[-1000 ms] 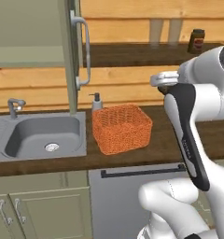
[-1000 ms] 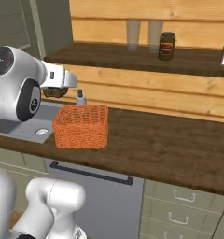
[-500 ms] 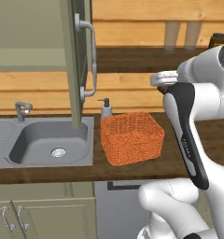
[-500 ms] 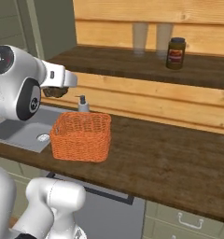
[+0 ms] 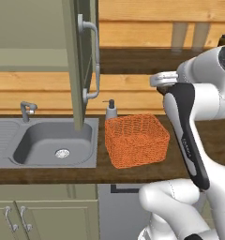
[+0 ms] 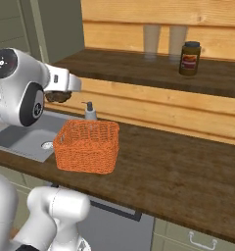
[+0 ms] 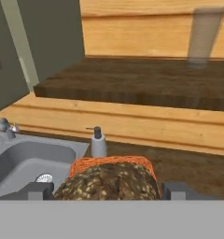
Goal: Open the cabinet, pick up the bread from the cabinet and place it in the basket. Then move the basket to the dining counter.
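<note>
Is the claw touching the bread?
Touching. In the hand view the bread sits wedged between the claw's two tips, pressed against both.

Worktop [image 6: 188, 166]: dark wood, visible grain, matt. Wall panelling [image 5: 39, 91]: pale planked wood, smooth. Basket [image 5: 137, 139]: orange woven mesh, rough and open-textured. Sink [image 5: 53, 143]: grey, matt, with a metal drain. Cabinet door [image 5: 79, 61]: sage-green painted panel, flat finish, bearing a silvery metal bar handle [image 5: 94, 61]. Bread [image 7: 109, 183]: dark brown crust, coarse, speckled with pale seeds. Jar [image 6: 189, 58]: glossy, dark brown.
</note>
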